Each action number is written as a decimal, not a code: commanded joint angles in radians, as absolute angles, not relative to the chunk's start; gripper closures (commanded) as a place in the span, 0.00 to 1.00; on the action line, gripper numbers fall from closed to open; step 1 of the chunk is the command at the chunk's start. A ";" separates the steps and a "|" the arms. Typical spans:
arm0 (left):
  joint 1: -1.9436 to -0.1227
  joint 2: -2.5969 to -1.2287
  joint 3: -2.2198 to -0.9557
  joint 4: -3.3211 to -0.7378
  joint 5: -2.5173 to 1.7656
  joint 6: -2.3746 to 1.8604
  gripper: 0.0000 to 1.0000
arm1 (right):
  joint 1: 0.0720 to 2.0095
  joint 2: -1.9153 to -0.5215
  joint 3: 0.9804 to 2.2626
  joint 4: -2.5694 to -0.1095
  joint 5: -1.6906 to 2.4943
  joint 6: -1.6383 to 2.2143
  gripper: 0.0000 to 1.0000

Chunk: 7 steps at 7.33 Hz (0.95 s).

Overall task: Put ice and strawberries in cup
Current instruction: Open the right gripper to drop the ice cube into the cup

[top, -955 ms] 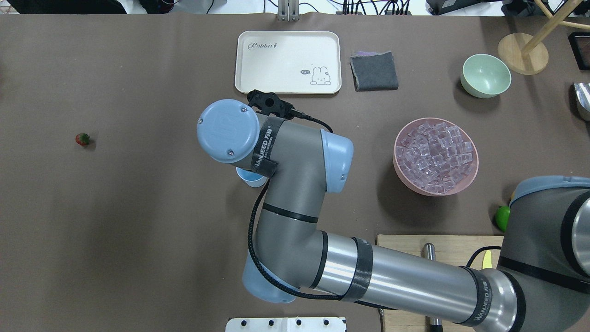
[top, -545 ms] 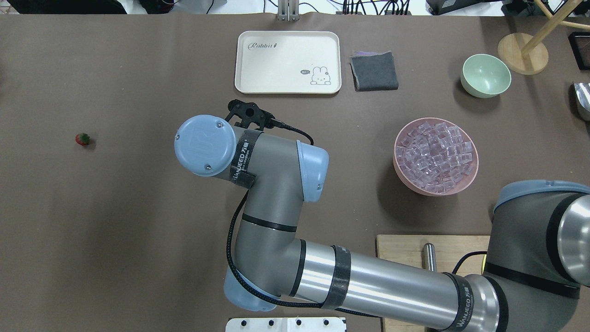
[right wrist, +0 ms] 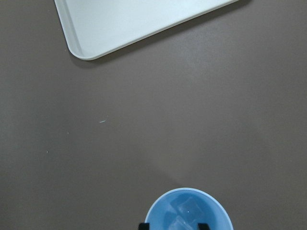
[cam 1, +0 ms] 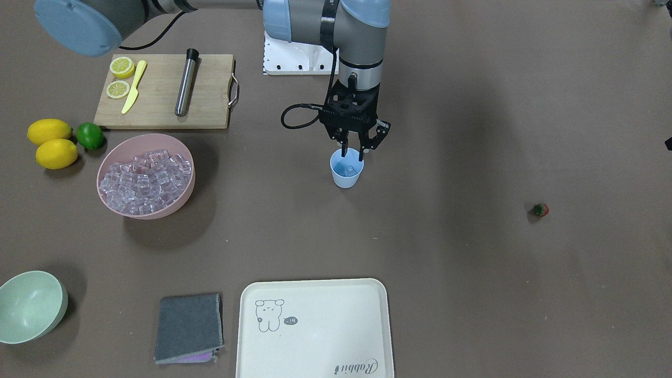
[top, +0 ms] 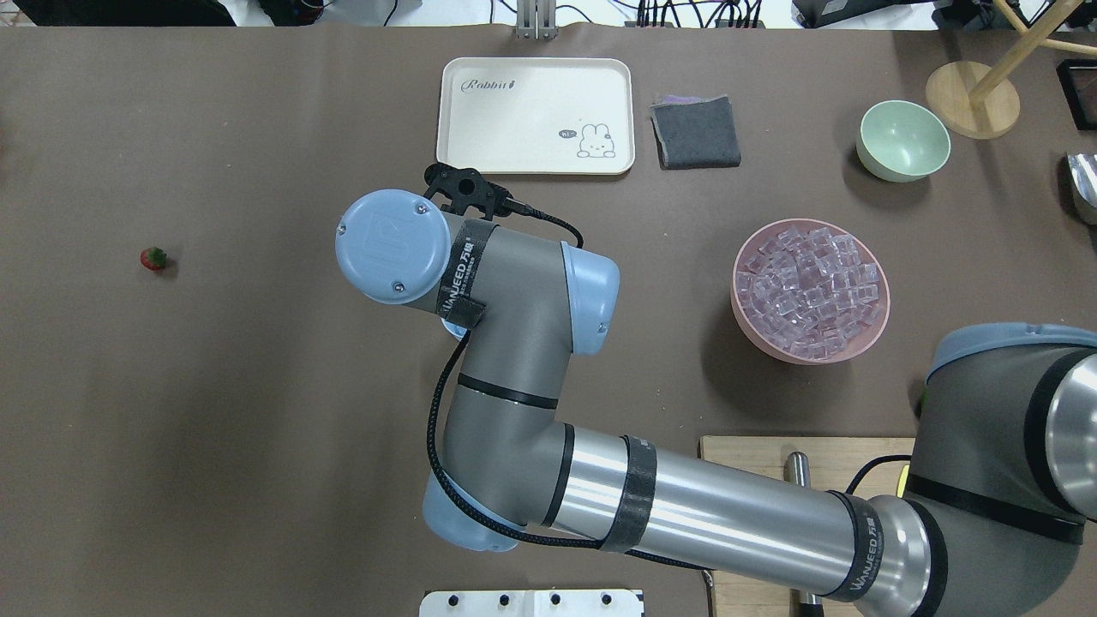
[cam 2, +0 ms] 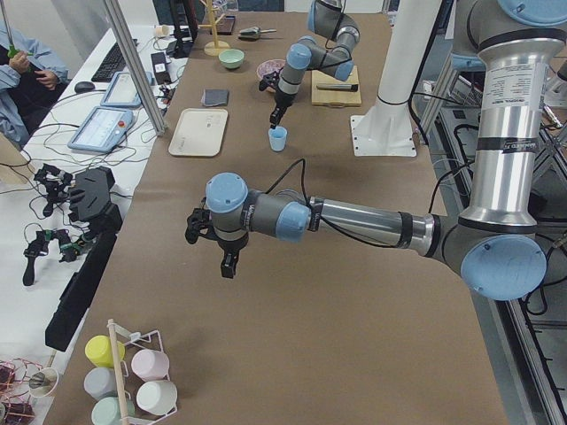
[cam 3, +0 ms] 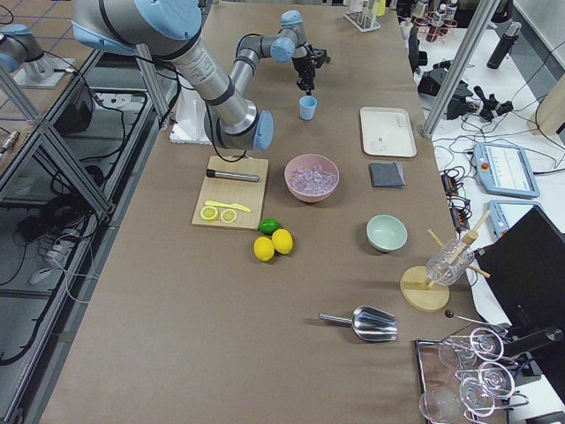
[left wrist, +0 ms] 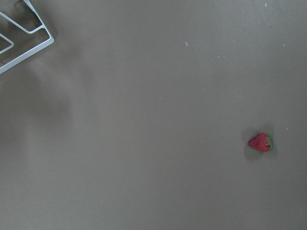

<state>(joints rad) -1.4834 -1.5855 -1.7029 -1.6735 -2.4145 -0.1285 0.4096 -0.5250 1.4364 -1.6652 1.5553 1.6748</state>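
Right gripper (cam 1: 352,154) pointing down, jaws parted

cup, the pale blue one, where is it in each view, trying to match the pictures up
Front-facing: cup at centre, below the right hand.
Overhead: almost wholly hidden under the right arm.
Exterior left: upper middle, far off.
Exterior right: upper middle.
Left wrist: not in it.
Right wrist: bottom edge, ice inside.
Landmark: the cream tray, in all but the left wrist view.

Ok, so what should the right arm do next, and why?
Probably move the right gripper sideways off the cup: its jaws stand open and empty, ice already lies inside, and the strawberry lies far off on the table.
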 commanded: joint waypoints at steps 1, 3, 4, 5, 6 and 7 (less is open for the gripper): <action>-1.483 -1.575 -1.700 -1.692 -2.430 -0.129 0.02 | 0.417 -0.529 1.450 -1.678 1.560 1.675 0.01; -1.483 -1.569 -1.695 -1.693 -2.431 -0.127 0.02 | 0.497 -0.569 1.505 -1.796 1.661 1.655 0.00; -1.483 -1.568 -1.695 -1.697 -2.431 -0.127 0.02 | 0.518 -0.647 1.599 -1.836 1.664 1.528 0.00; -1.483 -1.562 -1.694 -1.709 -2.430 -0.127 0.02 | 0.541 -0.807 1.779 -1.838 1.672 1.397 0.00; -1.483 -1.560 -1.692 -1.721 -2.430 -0.127 0.02 | 0.575 -0.918 1.890 -1.830 1.702 1.279 0.00; -1.483 -1.554 -1.693 -1.723 -2.431 -0.127 0.02 | 0.631 -0.954 1.911 -1.829 1.765 1.203 0.01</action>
